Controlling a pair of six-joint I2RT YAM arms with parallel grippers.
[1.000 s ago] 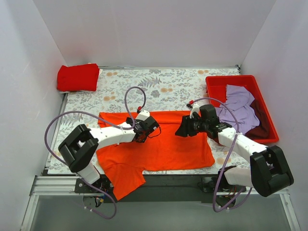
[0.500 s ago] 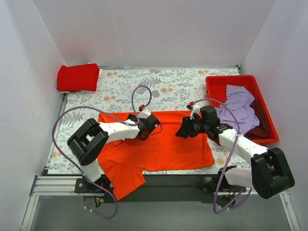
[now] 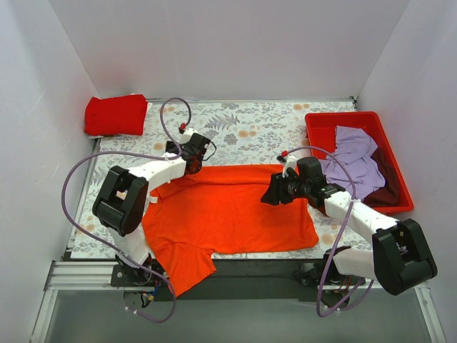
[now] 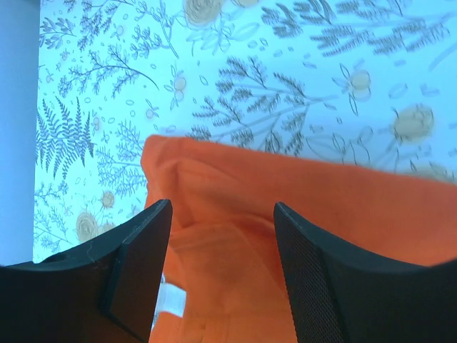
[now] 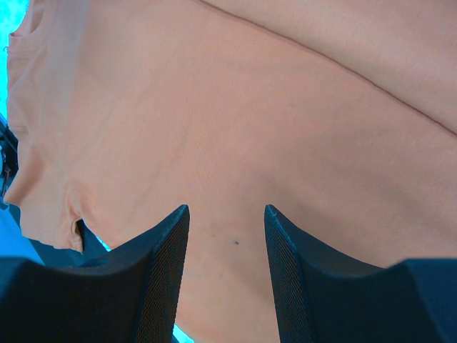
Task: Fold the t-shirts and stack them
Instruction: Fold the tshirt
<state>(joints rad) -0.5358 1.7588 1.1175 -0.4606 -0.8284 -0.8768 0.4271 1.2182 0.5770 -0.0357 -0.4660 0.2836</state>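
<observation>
The left gripper (image 3: 191, 147) has swung across the orange t-shirt (image 3: 228, 211) to its corner toward the far-left of the table (image 3: 271, 121), jaws apart and empty. The right gripper (image 3: 270, 191) is unmoved, also open and empty. A fold grab looks next.

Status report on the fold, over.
Left tool open over far left corner of orange t-shirt. Right tool open above its right side. Shirt spread out. Nothing blocking.

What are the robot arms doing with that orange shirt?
The orange t-shirt lies spread out. The left gripper hovers open over its far left corner, the right gripper open over its right side. Neither holds it. A red t-shirt sits folded at the back; a lavender t-shirt and a maroon t-shirt lie in the bin.
</observation>
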